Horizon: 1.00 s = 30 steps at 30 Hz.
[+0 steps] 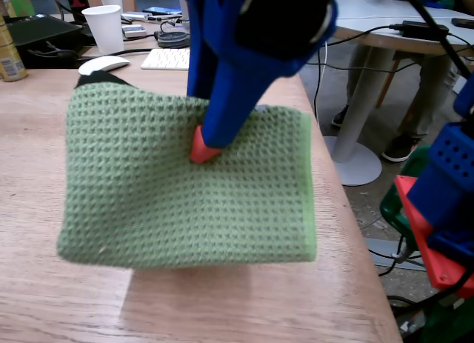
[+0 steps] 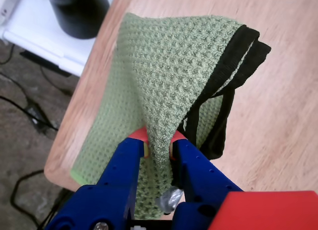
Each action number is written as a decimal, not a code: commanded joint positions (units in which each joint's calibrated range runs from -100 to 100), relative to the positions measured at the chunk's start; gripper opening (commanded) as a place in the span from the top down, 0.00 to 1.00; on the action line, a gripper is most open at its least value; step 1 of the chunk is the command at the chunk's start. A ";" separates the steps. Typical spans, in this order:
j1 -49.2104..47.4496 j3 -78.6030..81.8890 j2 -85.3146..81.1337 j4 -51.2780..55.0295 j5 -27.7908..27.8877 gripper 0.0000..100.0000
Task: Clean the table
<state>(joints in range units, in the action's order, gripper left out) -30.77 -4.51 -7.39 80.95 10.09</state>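
A green waffle-weave cloth (image 1: pixel 185 187) with a black trim (image 2: pixel 233 71) hangs above the light-wood table (image 1: pixel 44 298), its right edge near the table's right edge in the fixed view. My blue gripper (image 2: pixel 158 140) with red fingertips (image 1: pixel 201 149) is shut on a pinched-up fold of the cloth near its middle. In the wrist view the fold rises between the two fingers and the rest of the cloth (image 2: pixel 174 56) spreads away over the wood.
At the back of the table stand a white paper cup (image 1: pixel 104 28), a white mouse (image 1: pixel 102 64), a keyboard (image 1: pixel 167 58) and a can (image 1: pixel 9 54). A white round pedestal table (image 1: pixel 370 32) stands to the right, beyond the desk edge (image 1: pixel 337 195).
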 commanded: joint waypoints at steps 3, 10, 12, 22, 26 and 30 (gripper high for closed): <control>-1.89 -0.35 6.71 -10.67 -1.42 1.00; -2.06 -0.35 28.49 -16.17 -1.42 1.00; -2.06 -0.35 29.18 -16.34 -1.47 1.00; 16.55 0.50 30.21 -15.27 -0.73 1.00; 36.35 -0.35 32.09 -15.19 3.42 1.00; 49.89 -3.37 32.61 -15.27 6.74 1.00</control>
<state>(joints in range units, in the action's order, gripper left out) 11.88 -5.41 24.60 64.89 14.97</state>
